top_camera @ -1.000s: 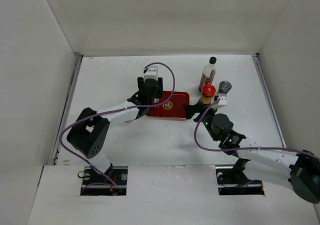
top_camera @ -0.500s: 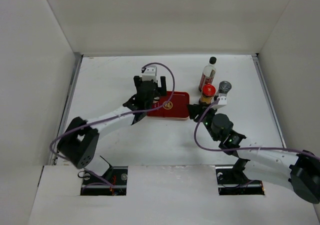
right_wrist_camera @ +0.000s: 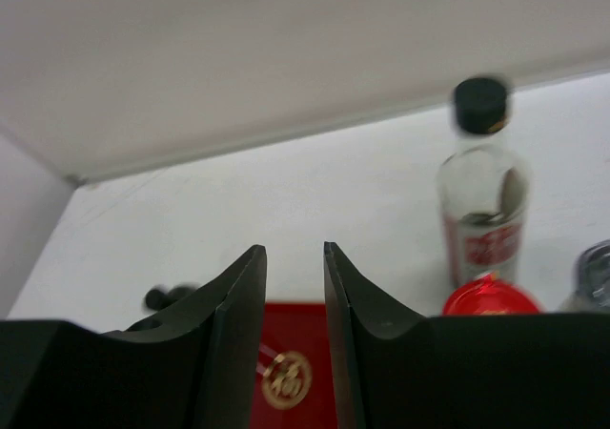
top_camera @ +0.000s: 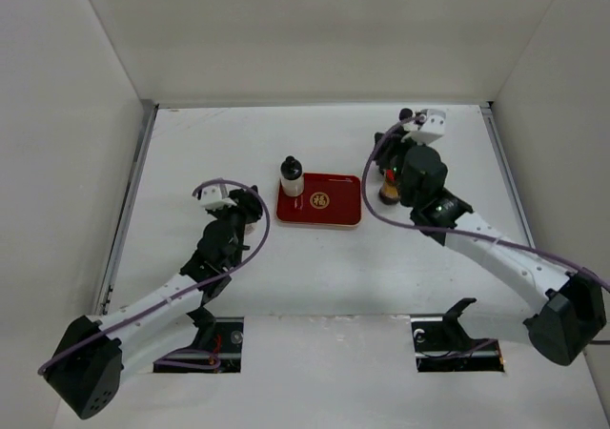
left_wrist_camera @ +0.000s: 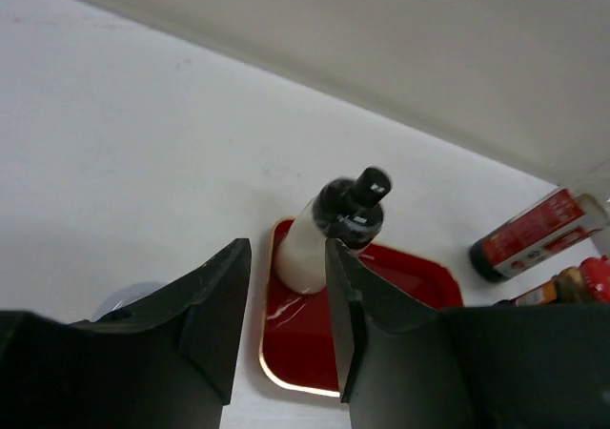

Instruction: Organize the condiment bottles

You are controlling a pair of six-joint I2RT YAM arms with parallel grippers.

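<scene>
White bottle [top_camera: 292, 178] beyond left claw [top_camera: 242, 221]

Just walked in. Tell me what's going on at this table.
Two arms are organizing condiment bottles around a red tray. A small white bottle stands on the tray's left end. The left gripper sits short of it, partly open and empty. The right gripper hovers by the tall bottle and the red-capped bottle, both off the tray to its right, jaws close together with nothing between them.
</scene>
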